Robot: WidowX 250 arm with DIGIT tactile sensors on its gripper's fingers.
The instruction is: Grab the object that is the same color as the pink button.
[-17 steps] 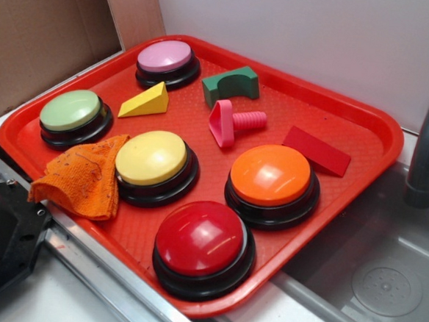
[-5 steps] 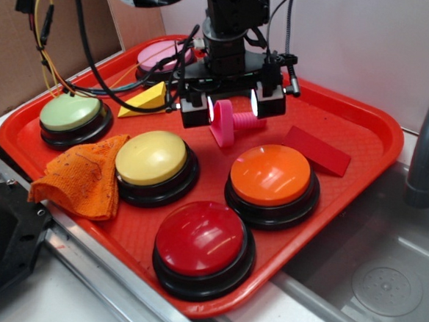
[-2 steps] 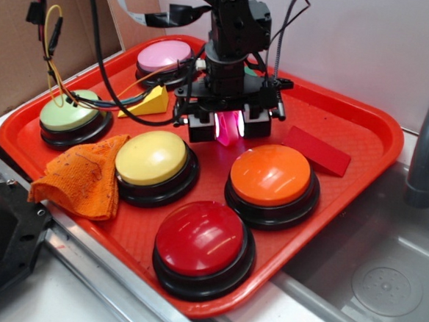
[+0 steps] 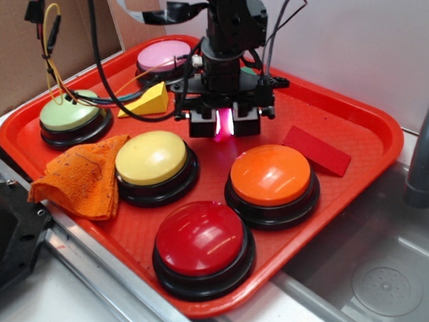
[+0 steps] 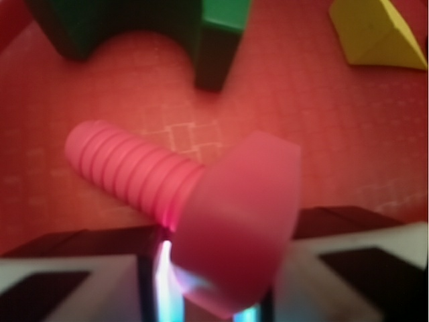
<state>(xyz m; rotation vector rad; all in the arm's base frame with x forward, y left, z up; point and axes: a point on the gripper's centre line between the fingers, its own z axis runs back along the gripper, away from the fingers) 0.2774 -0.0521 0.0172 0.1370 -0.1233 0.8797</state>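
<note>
The pink toy bolt (image 5: 194,201) fills the wrist view, its flat head between my fingers and its ridged shaft pointing away over the tray. In the exterior view my gripper (image 4: 223,125) stands low over the red tray (image 4: 364,127), shut on the bolt (image 4: 222,126), of which only a glowing pink sliver shows between the fingers. The pink button (image 4: 163,56) sits at the tray's far left corner, behind the arm.
Green arch block (image 5: 167,27) and yellow wedge (image 5: 375,33) lie just beyond the bolt. Red wedge block (image 4: 317,150) lies to the right. Orange button (image 4: 271,176), yellow button (image 4: 151,159), red button (image 4: 202,239), green button (image 4: 70,112) and an orange cloth (image 4: 81,174) surround the spot.
The arm came down onto the tray around the bolt. The fingers, wide open a second ago, have closed onto the bolt's head.
</note>
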